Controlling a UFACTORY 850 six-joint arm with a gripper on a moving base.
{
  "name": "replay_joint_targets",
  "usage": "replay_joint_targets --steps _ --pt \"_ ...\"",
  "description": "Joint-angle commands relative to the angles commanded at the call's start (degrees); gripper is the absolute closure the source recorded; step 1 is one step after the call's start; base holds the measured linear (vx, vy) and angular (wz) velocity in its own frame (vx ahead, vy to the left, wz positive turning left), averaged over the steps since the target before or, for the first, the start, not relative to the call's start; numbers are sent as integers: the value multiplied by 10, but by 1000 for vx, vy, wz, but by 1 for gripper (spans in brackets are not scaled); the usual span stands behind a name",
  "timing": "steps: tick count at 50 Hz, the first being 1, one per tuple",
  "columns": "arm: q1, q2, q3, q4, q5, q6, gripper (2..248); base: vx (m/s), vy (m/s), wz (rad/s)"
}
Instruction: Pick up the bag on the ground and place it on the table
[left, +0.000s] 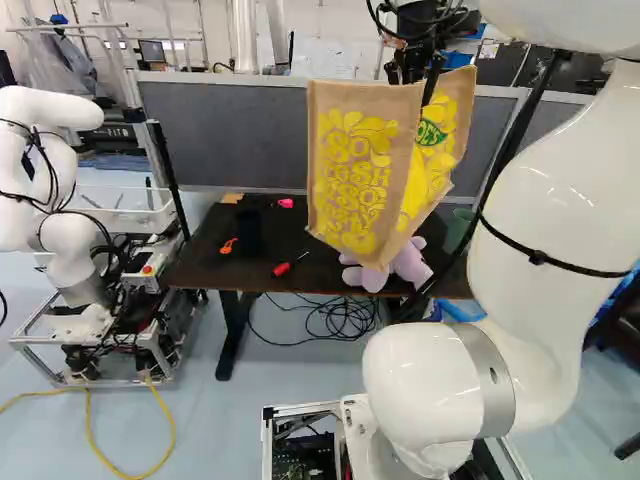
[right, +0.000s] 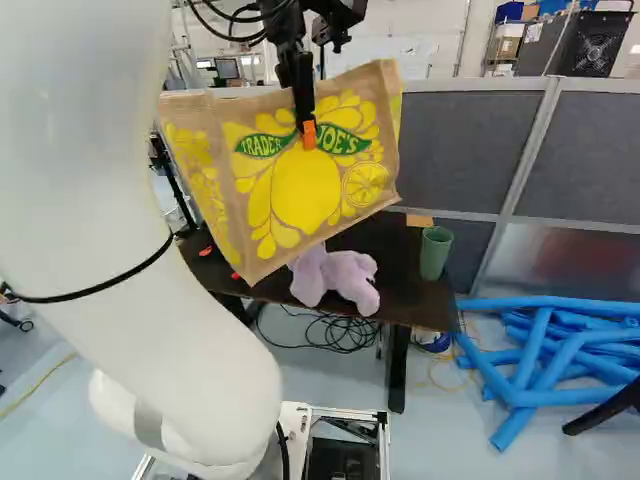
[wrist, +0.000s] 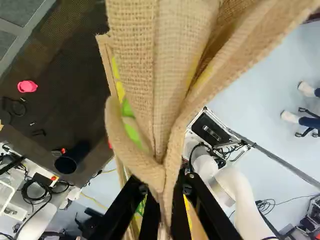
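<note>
A lilac plush toy (right: 350, 275) lies near a green cup (right: 435, 256).

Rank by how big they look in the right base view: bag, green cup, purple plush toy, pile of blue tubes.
Largest to smallest:
Bag
Pile of blue tubes
Purple plush toy
Green cup

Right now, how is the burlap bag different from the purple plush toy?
The burlap bag hangs from the gripper; the plush toy lies on the table. The bag is tan with yellow print; the toy is purple. The bag is larger than the toy. Both look soft.
</note>
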Motion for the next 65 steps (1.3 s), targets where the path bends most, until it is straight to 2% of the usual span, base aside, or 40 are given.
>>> replay_joint_targets --steps 29,65 --pt "1 -34 -36 3 0 0 228 13 1 -1" --pt "-7 -119 -135 51 0 0 228 0 0 0"
